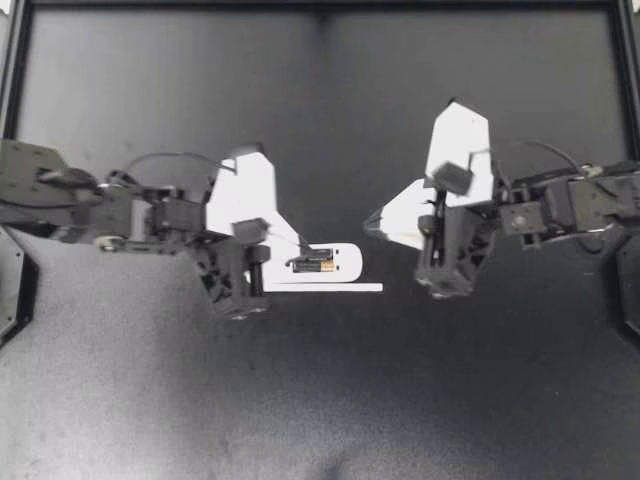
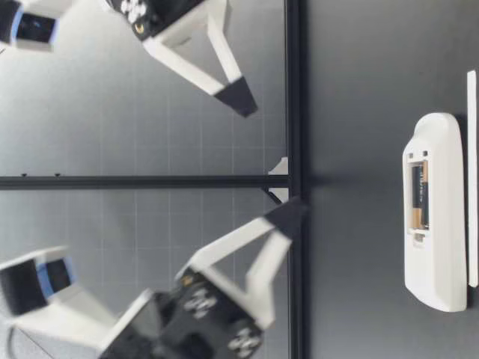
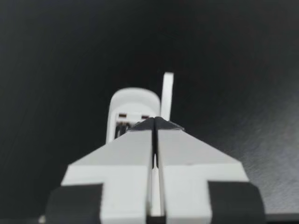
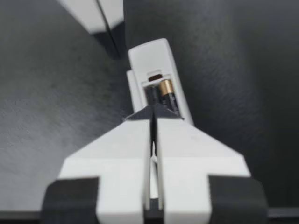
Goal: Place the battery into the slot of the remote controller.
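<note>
The white remote [image 1: 348, 262] lies on the black table, back side up, with its slot uncovered. Two black and gold batteries lie in the slot. The remote's thin white cover [image 1: 330, 288] rests alongside it. My left gripper [image 1: 300, 243] is shut and empty, its tips over the remote's near end. My right gripper [image 1: 370, 226] is shut and empty too, just off the remote's other end. In the low view both grippers [image 2: 288, 217] [image 2: 239, 101] hang above the table, clear of the remote [image 2: 438, 262]. The right wrist view shows the batteries [image 4: 167, 93] just ahead of the shut fingertips.
A black frame [image 1: 320, 6] borders the table at the back and sides. In the right wrist view my left gripper [image 4: 110, 37] hangs beyond the remote's [image 4: 149, 56] far end. The cover [image 3: 167, 93] shows beside the remote [image 3: 133, 100] in the left wrist view.
</note>
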You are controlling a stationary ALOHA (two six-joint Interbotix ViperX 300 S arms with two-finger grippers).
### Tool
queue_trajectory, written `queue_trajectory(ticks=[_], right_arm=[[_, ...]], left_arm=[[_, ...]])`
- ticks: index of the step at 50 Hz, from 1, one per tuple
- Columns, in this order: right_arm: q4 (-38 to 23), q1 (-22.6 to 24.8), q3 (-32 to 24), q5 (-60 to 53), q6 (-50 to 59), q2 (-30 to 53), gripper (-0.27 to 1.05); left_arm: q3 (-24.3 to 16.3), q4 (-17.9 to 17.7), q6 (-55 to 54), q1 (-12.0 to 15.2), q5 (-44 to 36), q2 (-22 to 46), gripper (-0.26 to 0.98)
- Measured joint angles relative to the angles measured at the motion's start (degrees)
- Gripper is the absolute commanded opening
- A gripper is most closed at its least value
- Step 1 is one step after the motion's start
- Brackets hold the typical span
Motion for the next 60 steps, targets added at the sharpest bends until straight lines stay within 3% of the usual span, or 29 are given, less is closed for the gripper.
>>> queue_trajectory(ticks=[14, 60], right_arm=[[-1.0, 0.0, 0.3, 0.1, -3.9, -0.5, -0.14], [-1.0, 0.0, 0.3, -0.6, -3.9, 0.0, -0.14]], left_arm=[[1.9, -0.2, 0.0, -1.4, -1.7, -2.6, -0.18], [2.3, -0.2, 0.9, -1.4, -1.7, -3.3, -0.17]])
